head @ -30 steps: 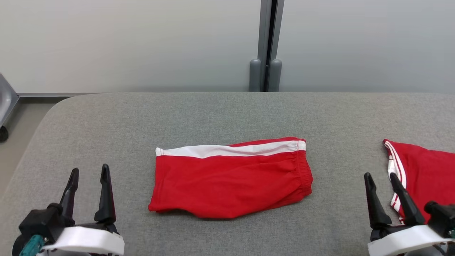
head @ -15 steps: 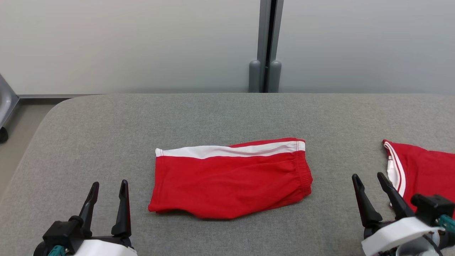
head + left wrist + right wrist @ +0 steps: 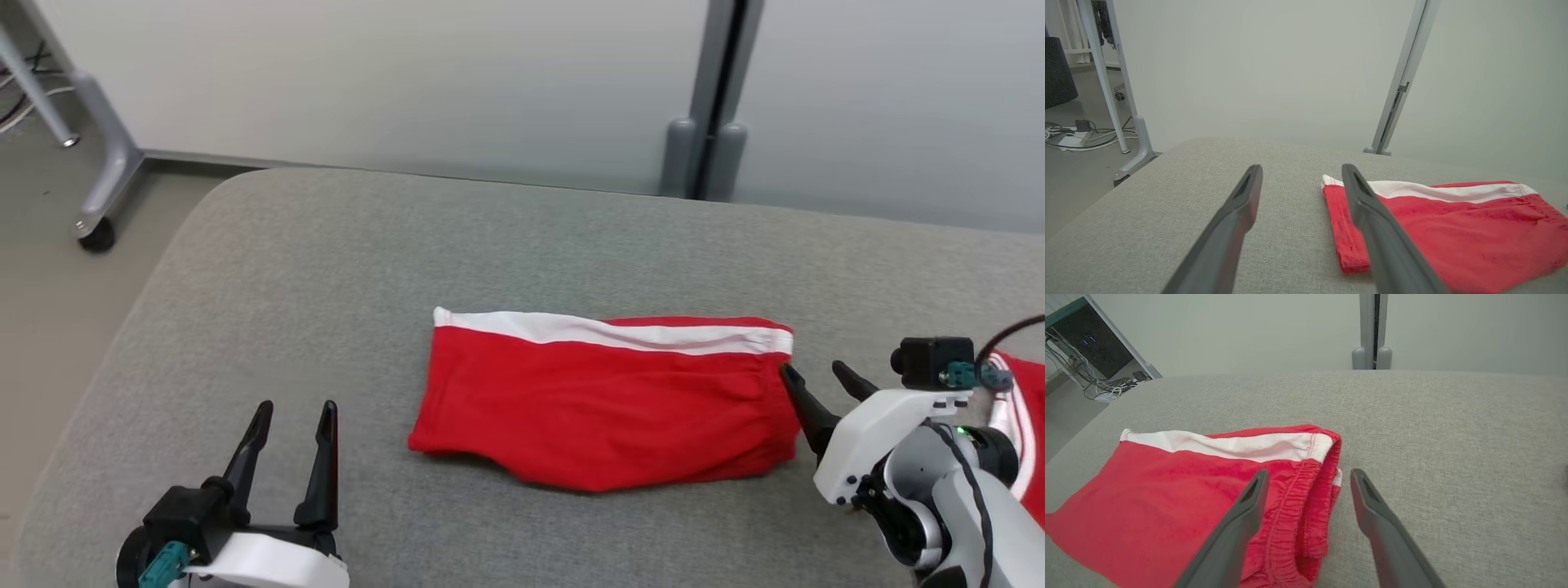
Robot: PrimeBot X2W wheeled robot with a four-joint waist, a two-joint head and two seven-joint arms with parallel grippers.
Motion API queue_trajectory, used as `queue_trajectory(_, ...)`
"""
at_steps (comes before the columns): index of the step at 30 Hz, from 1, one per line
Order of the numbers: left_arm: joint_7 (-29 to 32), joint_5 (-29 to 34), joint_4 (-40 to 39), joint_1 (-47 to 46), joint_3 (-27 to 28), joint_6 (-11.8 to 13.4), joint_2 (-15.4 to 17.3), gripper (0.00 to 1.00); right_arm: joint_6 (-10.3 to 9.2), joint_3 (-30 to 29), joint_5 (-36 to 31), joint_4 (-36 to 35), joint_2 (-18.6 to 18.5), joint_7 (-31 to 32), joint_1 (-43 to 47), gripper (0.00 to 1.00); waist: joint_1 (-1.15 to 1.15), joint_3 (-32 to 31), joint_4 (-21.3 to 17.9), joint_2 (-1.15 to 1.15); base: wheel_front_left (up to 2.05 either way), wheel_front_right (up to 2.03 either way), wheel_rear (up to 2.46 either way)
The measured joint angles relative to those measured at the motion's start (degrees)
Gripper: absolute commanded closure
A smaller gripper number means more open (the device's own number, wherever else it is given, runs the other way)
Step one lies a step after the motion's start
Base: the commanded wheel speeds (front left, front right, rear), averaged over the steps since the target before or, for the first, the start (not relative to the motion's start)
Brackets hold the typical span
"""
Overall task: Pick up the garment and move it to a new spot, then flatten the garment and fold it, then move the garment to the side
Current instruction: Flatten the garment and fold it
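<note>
Left pincer [image 3: 297,406] and right pincer [image 3: 812,369] wide, empty; right at red shorts [image 3: 604,400] waistband [image 3: 1294,506], pinching just the top layer would unfold them

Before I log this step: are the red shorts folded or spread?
Folded: the red shorts lie flat, waistband layers stacked at one end.

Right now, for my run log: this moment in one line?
garment: folded, flat | left gripper: open, apart | right gripper: open, at waistband

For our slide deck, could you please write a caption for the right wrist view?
Open right gripper poised at the waistband end of the folded red shorts on a grey padded surface.
</note>
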Motion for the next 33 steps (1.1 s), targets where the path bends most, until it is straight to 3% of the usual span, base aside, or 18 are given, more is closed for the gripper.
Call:
queue_trajectory(14, 0.00, 1.82, 1.09, -2.14, 1.09, -2.03, -1.03, 0.00, 0.00, -2.50, 4.43, 14.38, 0.49, 7.97, -5.47, 0.00, 0.00, 3.96, 5.76, 0.00, 0.00, 0.00, 0.00)
queue_trajectory(26, 0.00, 3.05, 2.50, -3.65, 1.26, -3.25, -1.54, 0.00, -0.01, -5.20, 12.20, 18.08, 3.58, 12.15, -8.04, 0.01, 0.00, 5.55, 8.43, 0.00, 0.00, 0.00, 0.00)
queue_trajectory(27, 0.00, 3.07, 2.60, -3.81, 1.29, -3.28, -1.54, 0.00, -0.01, -5.03, 12.59, 18.08, 3.82, 12.15, -8.15, 0.38, 0.00, 5.57, 8.53, 0.00, 0.00, 0.00, 0.00)
queue_trajectory(28, 0.00, 3.08, 2.70, -3.85, 1.33, -3.30, -1.52, 0.00, -0.01, -4.92, 12.99, 18.09, 4.02, 12.09, -8.17, 0.62, 0.00, 5.52, 8.56, 0.00, 0.00, 0.00, 0.00)
queue_trajectory(29, 0.00, 3.15, 2.83, -3.85, 1.40, -3.36, -1.52, 0.00, -0.01, -4.76, 13.23, 18.12, 4.15, 11.73, -8.18, 1.00, 0.00, 5.39, 8.56, 0.00, 0.00, 0.00, 0.00)
queue_trajectory(33, 0.00, 3.37, 3.15, -3.81, 1.87, -3.36, -1.37, 0.00, 0.00, -4.10, 14.89, 18.02, 4.60, 10.49, -7.95, 1.00, 0.00, 4.72, 7.86, 0.00, 0.00, 0.00, 0.00)
